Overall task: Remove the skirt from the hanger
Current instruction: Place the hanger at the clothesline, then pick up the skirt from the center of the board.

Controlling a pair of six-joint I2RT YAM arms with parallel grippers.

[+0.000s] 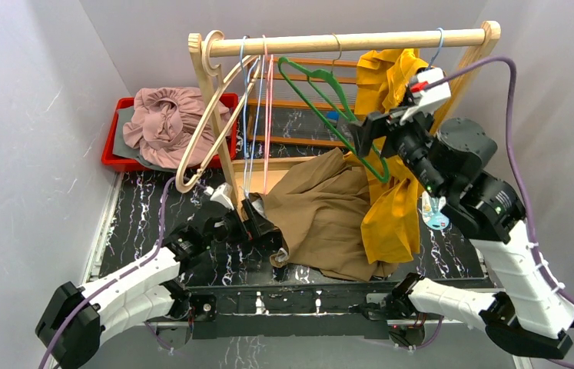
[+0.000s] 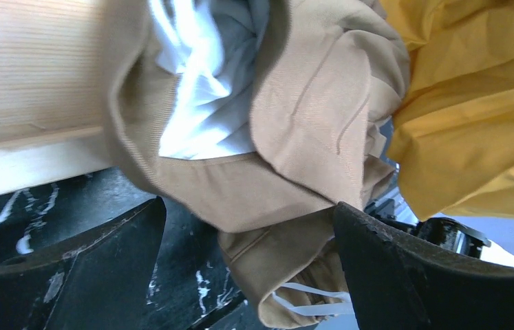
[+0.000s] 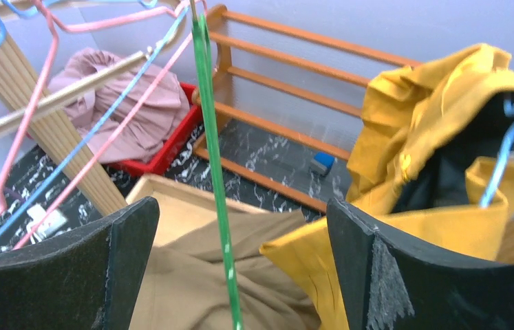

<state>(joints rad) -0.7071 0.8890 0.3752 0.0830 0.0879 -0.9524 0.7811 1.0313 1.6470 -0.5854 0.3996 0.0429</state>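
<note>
**While the skirt (image 1: 322, 215) lies heaped on the table (image 1: 137, 223), the hanger (image 1: 330, 92) hangs bare**

I see my left pincer (image 2: 248, 205) released, gaping around its tan folds; my right pincer (image 3: 241, 202), also released, straddles the green wire under the rail (image 1: 345, 40).

The skirt (image 2: 295, 124), matt tan woven cloth with a white lining, bunches between the left gripper's (image 2: 248, 205) scuffed, matt black plastic fingers (image 2: 102, 261). A thin glossy green hanger (image 3: 215, 158) crosses the right gripper's (image 3: 241, 205) gap. Above it is a smooth pale wooden rail (image 1: 345, 40).
</note>
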